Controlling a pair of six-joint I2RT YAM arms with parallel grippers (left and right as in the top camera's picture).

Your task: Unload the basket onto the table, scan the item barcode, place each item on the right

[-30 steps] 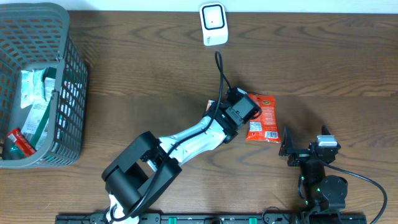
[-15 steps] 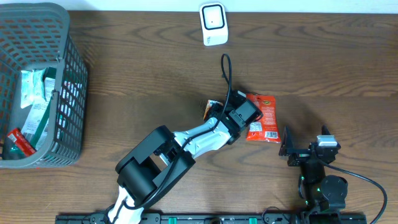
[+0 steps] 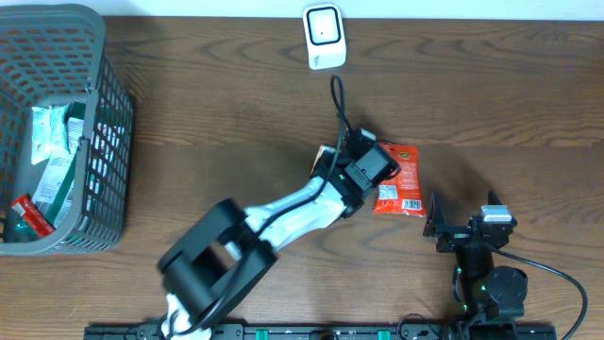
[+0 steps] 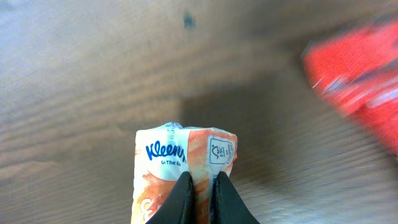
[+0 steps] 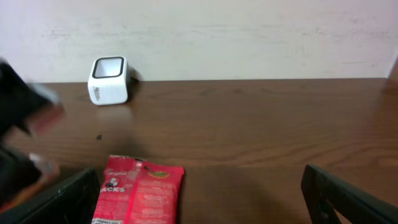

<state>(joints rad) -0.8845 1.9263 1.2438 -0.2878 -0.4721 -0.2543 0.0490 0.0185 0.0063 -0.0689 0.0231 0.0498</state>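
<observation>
Left gripper [image 4: 203,185]: closed on a tissue pack – the two dark fingers [image 4: 181,198] stand nearly together, pinching the pack's near edge between them.
Tissue pack [image 4: 180,149]: white and orange, with "Kleenex" printed in blue and a small square label on its right half. It is held in the left gripper over the middle of the table. Whether it rests on the wood or hangs just above it cannot be told. In the overhead view the arm's head hides almost all of it. No barcode shows on the face turned to the wrist camera.
Left arm [image 3: 293,206]: reaches from the near edge out to the right and far, ending near the table's middle.
Red snack packet [image 3: 401,179]: lies flat on the table just to the right of the left gripper, its white label patch at the near end. In the left wrist view it is only a red blur at the right edge.
Scanner [image 3: 324,36]: a small white box with a dark window, standing at the far edge of the table – well apart from the tissue pack and roughly in line with it.
Right gripper [image 5: 202,196]: fingers spread wide with nothing between them, low at the near right, facing the red packet and the scanner beyond.
Basket [image 3: 111,113]: grey mesh, at the far left of the table, with several packets inside, green-and-white ones and a red one among them.
Table [image 3: 208,113]: dark brown wood grain.
</observation>
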